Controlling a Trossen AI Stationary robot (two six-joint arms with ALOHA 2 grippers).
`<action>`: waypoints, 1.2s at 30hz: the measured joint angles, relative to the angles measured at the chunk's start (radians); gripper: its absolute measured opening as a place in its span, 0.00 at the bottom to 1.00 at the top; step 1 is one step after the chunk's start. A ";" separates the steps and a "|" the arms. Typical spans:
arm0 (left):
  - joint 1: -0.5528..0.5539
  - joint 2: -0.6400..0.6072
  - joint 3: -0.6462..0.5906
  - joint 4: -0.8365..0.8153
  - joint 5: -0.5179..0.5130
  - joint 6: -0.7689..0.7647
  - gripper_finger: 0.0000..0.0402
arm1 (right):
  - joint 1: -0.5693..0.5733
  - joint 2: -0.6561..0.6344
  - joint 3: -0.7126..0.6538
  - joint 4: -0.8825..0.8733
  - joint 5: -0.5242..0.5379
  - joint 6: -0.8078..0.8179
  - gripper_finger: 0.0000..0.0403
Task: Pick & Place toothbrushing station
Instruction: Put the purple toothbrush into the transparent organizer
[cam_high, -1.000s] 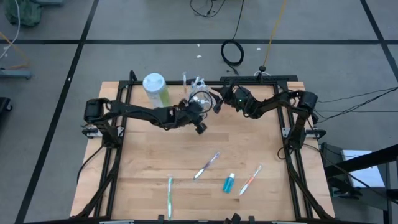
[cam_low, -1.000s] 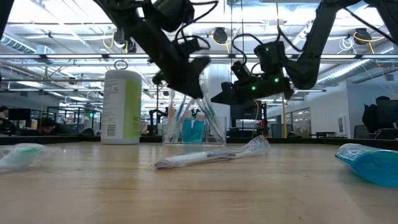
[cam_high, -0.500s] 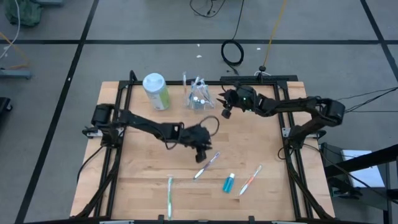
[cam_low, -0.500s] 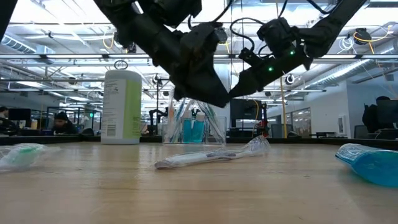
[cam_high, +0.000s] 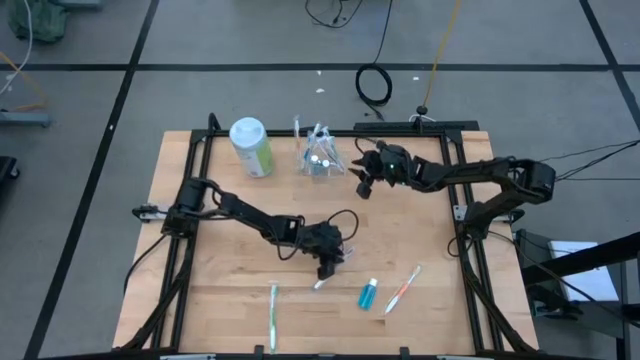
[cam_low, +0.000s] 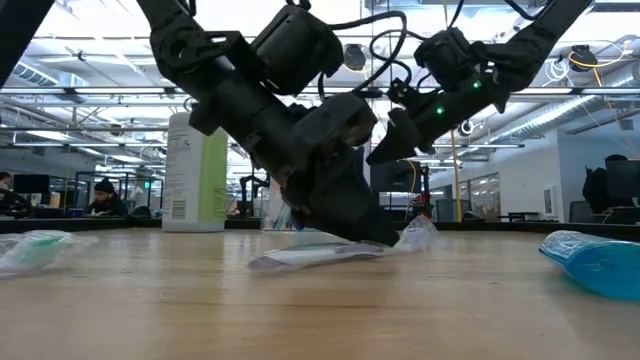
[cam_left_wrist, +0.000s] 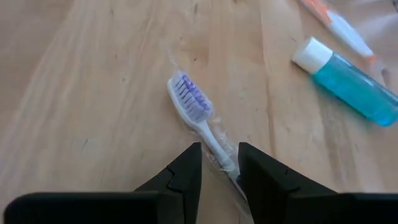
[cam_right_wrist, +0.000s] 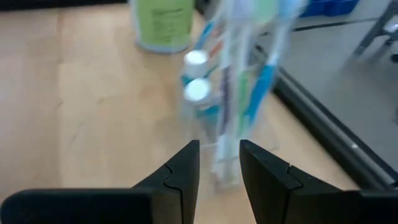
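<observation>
My wooden table holds a tall green bottle at the far edge. Just beside the bottle stands my clear cup, with toothbrushes and two blue tubes inside. My right gripper hangs near the cup, fingers a little apart, holding nothing. Well away from the bottle, my left gripper is low, fingers apart on each side of the purple toothbrush. A blue tube lies close by.
</observation>
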 joint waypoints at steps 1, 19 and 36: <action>-0.001 0.008 0.000 0.009 0.000 -0.010 0.28 | 0.010 0.000 -0.005 -0.003 0.000 0.000 0.27; 0.050 -0.020 0.001 -0.098 -0.148 0.032 0.04 | 0.140 0.000 -0.018 0.030 0.003 -0.042 0.27; 0.123 -0.379 0.000 -0.448 -0.304 0.196 0.01 | 0.139 0.000 -0.018 0.064 -0.003 -0.112 0.27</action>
